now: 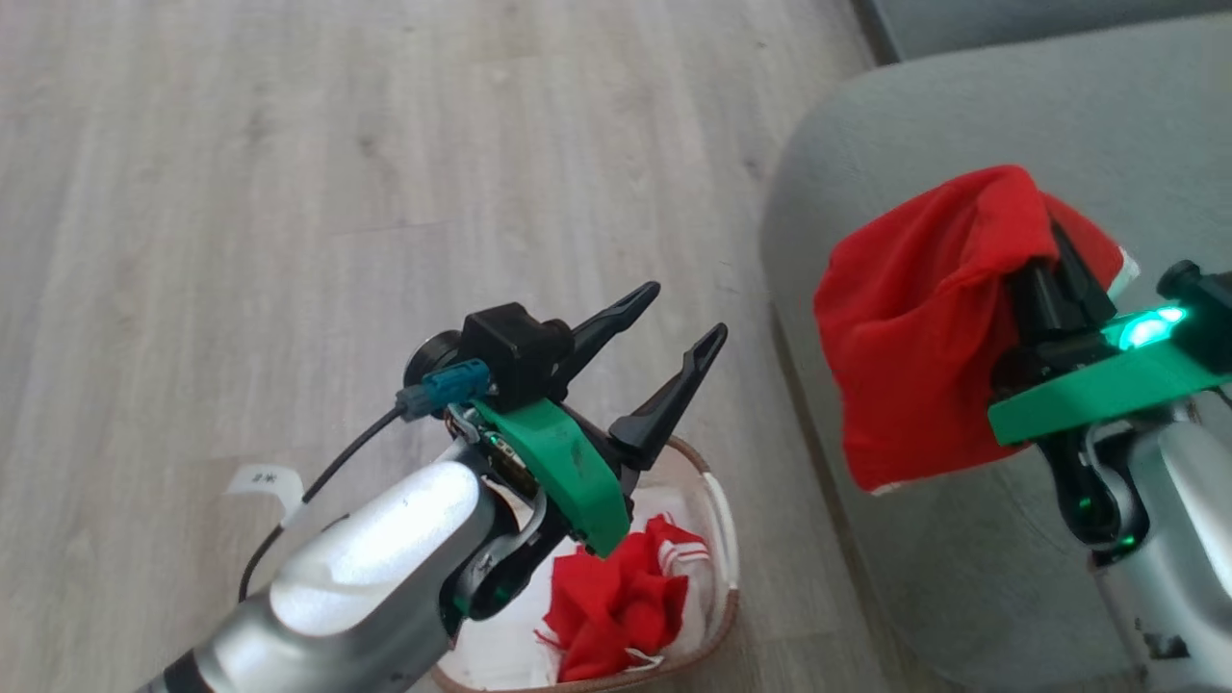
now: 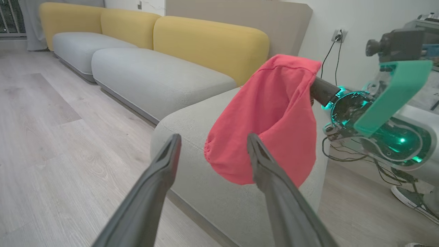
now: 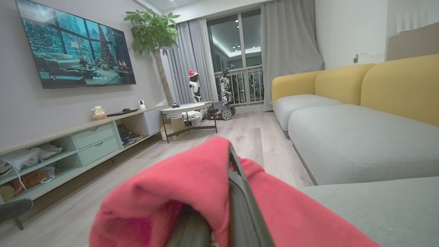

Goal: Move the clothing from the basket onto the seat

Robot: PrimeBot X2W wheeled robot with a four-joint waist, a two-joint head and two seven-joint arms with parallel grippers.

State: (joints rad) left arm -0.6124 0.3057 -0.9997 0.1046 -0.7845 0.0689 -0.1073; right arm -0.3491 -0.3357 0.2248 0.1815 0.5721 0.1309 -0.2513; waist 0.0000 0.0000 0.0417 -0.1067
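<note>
Two grippers are seen from the head: left gripper (image 1: 683, 310) wide and empty over the basket (image 1: 731, 587) of red clothing (image 1: 616, 606), right gripper (image 1: 1059, 274) clamped on a red garment (image 1: 914, 318) above the seat (image 1: 962, 597). Left wrist: garment hung over seat edge, seemingly for release. Right wrist: cloth draped over closed fingers (image 3: 240, 199).

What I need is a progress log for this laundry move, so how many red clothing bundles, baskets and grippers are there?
Red clothing bundles: 2, the held bundle hanging on the right gripper and the loose bundle lying in the basket.
Baskets: 1.
Grippers: 2, counting the left gripper, which is open and holds nothing.
Total: 5.
</note>
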